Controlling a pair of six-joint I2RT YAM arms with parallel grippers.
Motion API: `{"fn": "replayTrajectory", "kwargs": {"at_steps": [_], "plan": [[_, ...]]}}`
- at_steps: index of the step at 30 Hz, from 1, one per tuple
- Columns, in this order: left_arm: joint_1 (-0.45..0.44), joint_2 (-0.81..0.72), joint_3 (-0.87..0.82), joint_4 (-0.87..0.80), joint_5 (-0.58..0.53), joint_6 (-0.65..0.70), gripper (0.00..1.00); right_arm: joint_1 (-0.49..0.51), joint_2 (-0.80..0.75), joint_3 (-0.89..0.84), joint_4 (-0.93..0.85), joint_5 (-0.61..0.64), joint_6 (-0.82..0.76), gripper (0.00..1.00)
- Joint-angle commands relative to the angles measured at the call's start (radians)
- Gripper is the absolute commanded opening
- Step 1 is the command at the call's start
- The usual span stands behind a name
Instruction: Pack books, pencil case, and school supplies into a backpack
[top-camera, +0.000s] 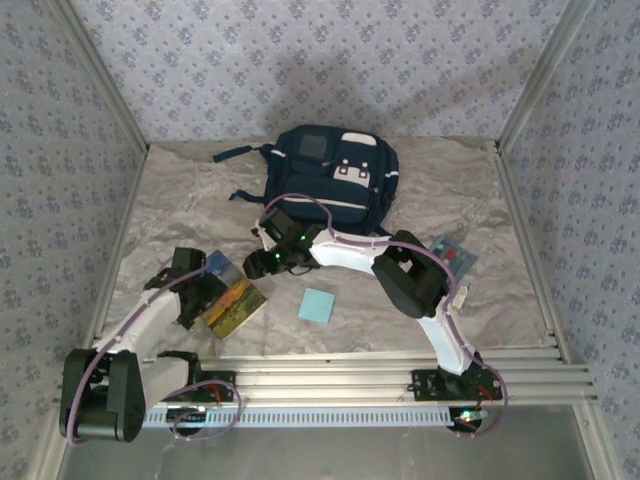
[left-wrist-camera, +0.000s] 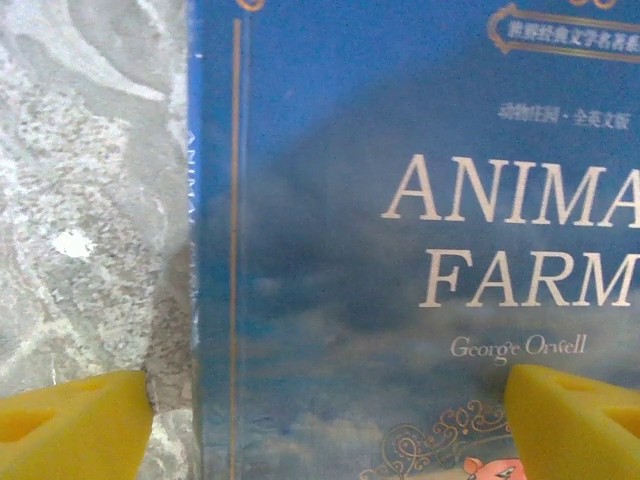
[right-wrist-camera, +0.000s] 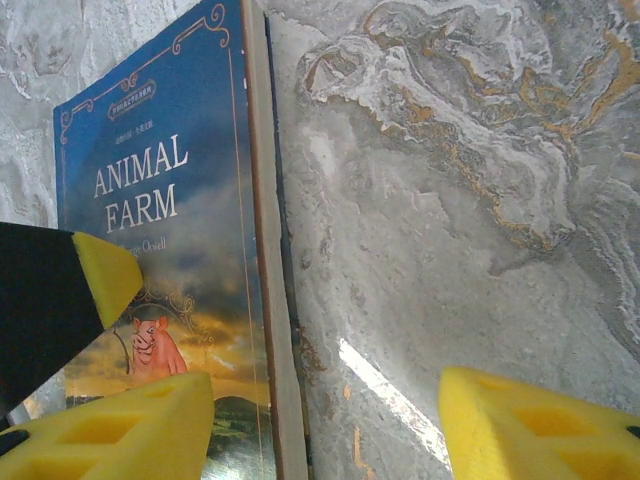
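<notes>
The book (top-camera: 238, 306), a blue "Animal Farm" paperback, lies on the marbled table at the front left. My left gripper (top-camera: 203, 287) hovers over its blue top end (left-wrist-camera: 400, 250), open. One yellow pad (left-wrist-camera: 70, 425) is over the table beside the spine and the other (left-wrist-camera: 575, 420) is over the cover. My right gripper (top-camera: 272, 262) is open astride the book's page edge (right-wrist-camera: 268, 300); one finger (right-wrist-camera: 110, 430) is over the cover, the other (right-wrist-camera: 540, 425) over bare table. The navy backpack (top-camera: 325, 175) lies at the back centre. The light-blue pad (top-camera: 317, 305) sits right of the book. The pencil case (top-camera: 455, 255) lies at the right.
The left gripper's black finger with its yellow pad (right-wrist-camera: 60, 290) reaches over the cover in the right wrist view. Patterned walls enclose the table on three sides. A metal rail (top-camera: 380, 370) runs along the near edge by the arm bases.
</notes>
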Motion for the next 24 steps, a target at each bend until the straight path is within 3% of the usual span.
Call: {"fn": "replayTrajectory", "kwargs": {"at_steps": [1,18,24], "plan": [[-0.054,0.052,0.024,0.485,0.242,0.027,0.89,-0.002,0.014,0.009,-0.030,0.015,0.013,0.62],[-0.096,0.128,0.130,0.545,0.277,0.011,0.89,-0.008,0.020,0.001,-0.042,0.031,0.020,0.59],[-0.096,0.120,0.150,0.483,0.249,0.046,0.90,-0.039,0.017,-0.023,-0.044,0.040,0.053,0.53]]}}
